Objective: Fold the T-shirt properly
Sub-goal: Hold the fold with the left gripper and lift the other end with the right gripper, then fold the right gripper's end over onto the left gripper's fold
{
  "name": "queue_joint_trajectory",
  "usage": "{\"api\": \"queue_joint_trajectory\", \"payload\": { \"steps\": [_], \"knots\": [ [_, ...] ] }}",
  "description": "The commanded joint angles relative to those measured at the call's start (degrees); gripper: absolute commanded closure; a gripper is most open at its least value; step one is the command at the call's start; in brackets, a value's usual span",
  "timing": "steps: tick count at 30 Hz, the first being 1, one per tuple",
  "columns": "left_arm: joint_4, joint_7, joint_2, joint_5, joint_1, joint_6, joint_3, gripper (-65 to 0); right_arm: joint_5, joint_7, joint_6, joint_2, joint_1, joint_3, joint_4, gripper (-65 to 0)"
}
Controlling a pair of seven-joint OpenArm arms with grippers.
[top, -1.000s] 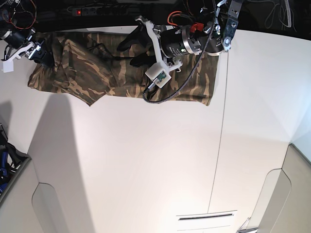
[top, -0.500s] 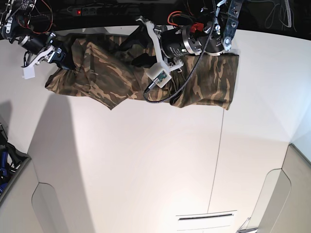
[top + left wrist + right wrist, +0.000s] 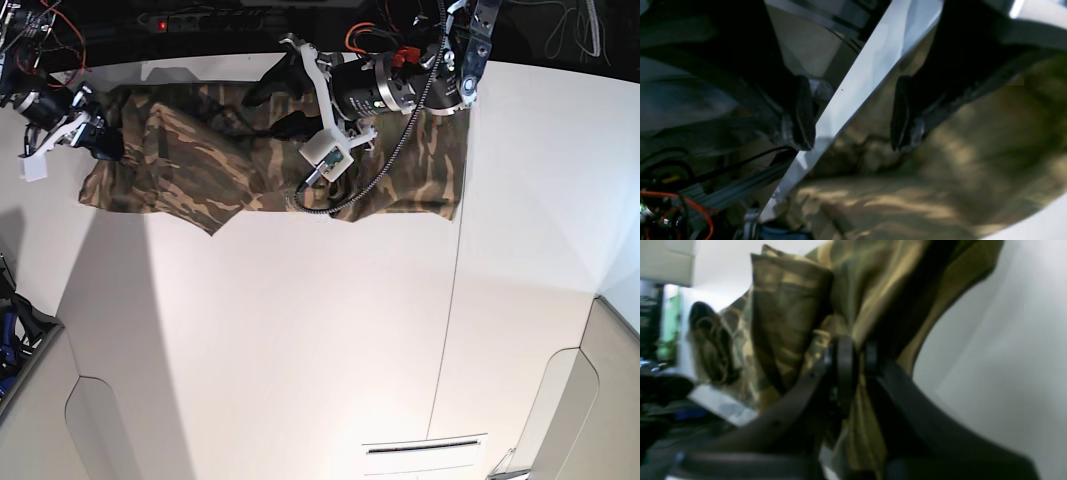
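The camouflage T-shirt (image 3: 200, 160) lies bunched in a long strip along the far edge of the white table (image 3: 300, 350). My right gripper (image 3: 105, 140) is at the shirt's left end in the base view. In the right wrist view its fingers (image 3: 845, 360) are pressed together with a fold of the T-shirt (image 3: 790, 306) pinched between them. My left gripper (image 3: 272, 103) hovers over the shirt's middle, open. In the left wrist view its dark pads (image 3: 803, 113) stand wide apart over the T-shirt (image 3: 940, 183) and the table's edge, holding nothing.
A power strip (image 3: 165, 22) with a red light lies behind the table's far edge. A black cable (image 3: 340, 195) loops from the left arm over the shirt. Grey panels (image 3: 95, 430) stand at the near corners. A seam (image 3: 455, 300) runs down the table.
My right gripper has shut on the shirt's left end. The shirt slid right, then back left, and its left end now lies lower. The left gripper stayed open in place.
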State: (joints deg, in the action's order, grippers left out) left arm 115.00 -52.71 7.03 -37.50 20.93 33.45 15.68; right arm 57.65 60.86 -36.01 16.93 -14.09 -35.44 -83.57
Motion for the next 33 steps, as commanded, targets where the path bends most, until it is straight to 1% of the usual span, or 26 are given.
{"api": "queue_joint_trajectory", "payload": {
  "steps": [1, 4, 6, 9, 12, 15, 17, 19, 22, 25, 28, 30, 33],
  "knots": [
    [2.2, 1.2, -0.2, -1.4, -0.3, 0.7, -0.3, -38.5, 1.0, -1.1, -0.2, 2.5, 0.4, -1.6, -0.9, 0.0],
    [4.5, 1.0, -0.2, -1.5, -0.3, 0.6, -2.1, -38.5, 1.2, -1.0, -0.2, 6.4, 0.4, -4.2, -0.9, 0.0],
    [4.7, -0.2, -0.2, -1.5, -0.3, 0.7, -3.8, -38.6, 1.3, -0.8, -0.2, 9.4, 0.4, -5.4, -0.9, 0.0],
    [4.6, -2.5, -0.2, -1.4, -0.1, 0.7, -6.3, -38.5, 1.5, -0.2, -0.2, 15.1, 0.4, -5.6, -0.9, 0.0],
    [4.2, -2.8, -0.2, -1.4, 0.2, 0.7, -8.5, -38.5, 4.5, -0.1, -0.2, 20.8, 0.6, -5.6, -0.9, 0.0],
    [2.6, -2.8, -0.2, -1.1, 0.2, 0.7, -9.6, -38.6, 7.5, 4.2, -0.2, 24.7, 3.0, -5.6, -1.5, 0.0],
    [0.6, -2.5, -0.2, -0.6, 0.2, 0.6, -9.6, -38.6, 9.9, 7.2, -0.3, 25.5, 4.7, -5.6, -3.3, 0.0],
    [-2.4, -1.2, -0.2, -0.5, 0.2, 0.6, -9.6, -38.6, 11.4, 8.3, -0.2, 24.9, 5.1, -5.6, -7.2, 0.0],
    [-8.3, 1.7, -0.2, -0.5, 0.0, 0.6, -9.6, -38.6, 11.3, 8.7, -0.2, 22.0, 4.8, -5.3, -15.9, 0.0],
    [-13.3, 4.6, -0.2, -0.6, -0.1, 0.6, -9.6, -38.6, 10.8, 8.7, -0.2, 16.7, 4.7, -5.2, -25.6, 0.0],
    [-15.7, 4.9, -0.4, -0.6, -0.1, 0.6, -9.6, -38.6, 10.0, 8.6, 0.0, 11.5, 3.5, -4.0, -33.9, 0.0],
    [-16.1, 5.0, -0.4, -0.8, -0.1, 0.6, -9.6, -38.6, 9.6, 8.6, 0.0, 8.5, 1.6, -1.8, -38.4, 0.0],
    [-16.1, 5.2, -0.4, -0.8, -0.9, 0.6, -9.6, -38.6, 7.8, 8.2, 0.0, 4.2, -0.8, 3.6, -42.5, 0.0]
  ]
}}
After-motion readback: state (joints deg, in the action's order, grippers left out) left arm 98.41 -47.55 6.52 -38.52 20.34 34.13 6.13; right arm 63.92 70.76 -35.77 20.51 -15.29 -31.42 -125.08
